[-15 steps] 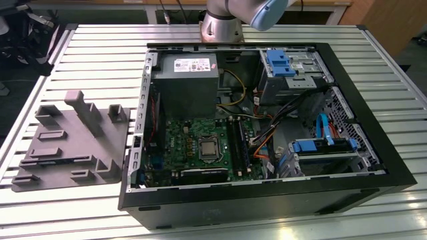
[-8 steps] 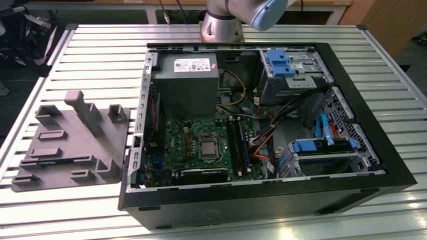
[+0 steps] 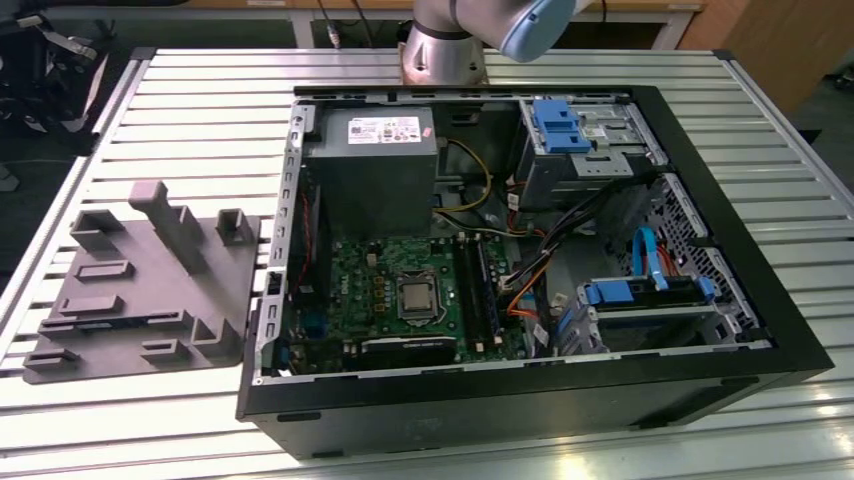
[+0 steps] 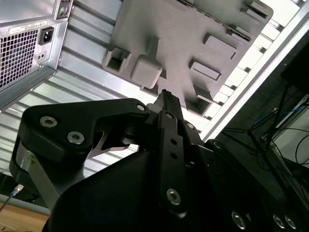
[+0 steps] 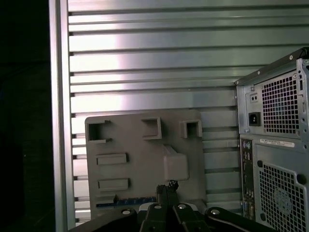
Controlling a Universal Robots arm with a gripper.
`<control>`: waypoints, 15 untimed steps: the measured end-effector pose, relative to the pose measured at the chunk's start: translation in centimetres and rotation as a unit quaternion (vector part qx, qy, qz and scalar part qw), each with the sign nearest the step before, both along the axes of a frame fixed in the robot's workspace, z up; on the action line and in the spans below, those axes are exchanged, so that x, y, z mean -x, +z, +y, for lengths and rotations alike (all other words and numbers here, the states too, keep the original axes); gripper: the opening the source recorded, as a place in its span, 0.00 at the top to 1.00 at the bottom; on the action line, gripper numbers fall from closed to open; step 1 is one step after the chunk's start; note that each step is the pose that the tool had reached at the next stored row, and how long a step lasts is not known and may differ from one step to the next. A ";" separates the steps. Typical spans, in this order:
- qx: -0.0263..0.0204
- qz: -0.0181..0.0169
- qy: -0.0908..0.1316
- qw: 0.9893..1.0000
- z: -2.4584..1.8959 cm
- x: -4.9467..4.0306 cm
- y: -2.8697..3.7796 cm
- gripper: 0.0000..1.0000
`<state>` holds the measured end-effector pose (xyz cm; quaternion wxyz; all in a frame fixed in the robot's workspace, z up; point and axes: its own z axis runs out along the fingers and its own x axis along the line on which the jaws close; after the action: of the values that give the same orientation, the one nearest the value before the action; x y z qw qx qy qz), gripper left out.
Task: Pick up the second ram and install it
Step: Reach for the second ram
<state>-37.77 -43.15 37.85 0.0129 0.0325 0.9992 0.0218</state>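
Note:
The grey moulded holder tray [image 3: 147,290] lies on the slatted table at the exterior view's left, beside the open computer case [image 3: 747,250]. A thin dark strip with a bluish tint, the second ram [image 3: 114,322], rests in a slot near the tray's front edge. In the first wrist view the ram [image 5: 133,200] lies just beside my fingertips. My gripper [image 5: 169,186] hangs above the tray [image 5: 140,145], shut, with nothing between its fingers. In the second wrist view the gripper [image 4: 166,96] points at the tray [image 4: 193,38]. The black memory slots [image 3: 478,290] run beside the motherboard's processor.
The case's rear panel [image 5: 275,145] stands close to the tray, also seen as a metal wall [image 4: 24,48] in the second wrist view. Inside are the power supply [image 3: 367,170], cables and blue drive bays [image 3: 561,125]. The table's edge rail [image 5: 58,121] runs past the tray.

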 end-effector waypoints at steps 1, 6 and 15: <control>0.000 0.000 0.000 1.000 -0.01 0.04 -0.01 0.89; 0.000 0.000 0.000 1.000 -0.07 0.25 -0.06 0.89; 0.000 0.000 0.000 1.000 -0.19 0.55 -0.12 0.89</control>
<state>-38.32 -43.34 37.73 0.0129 0.0324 0.9992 0.0218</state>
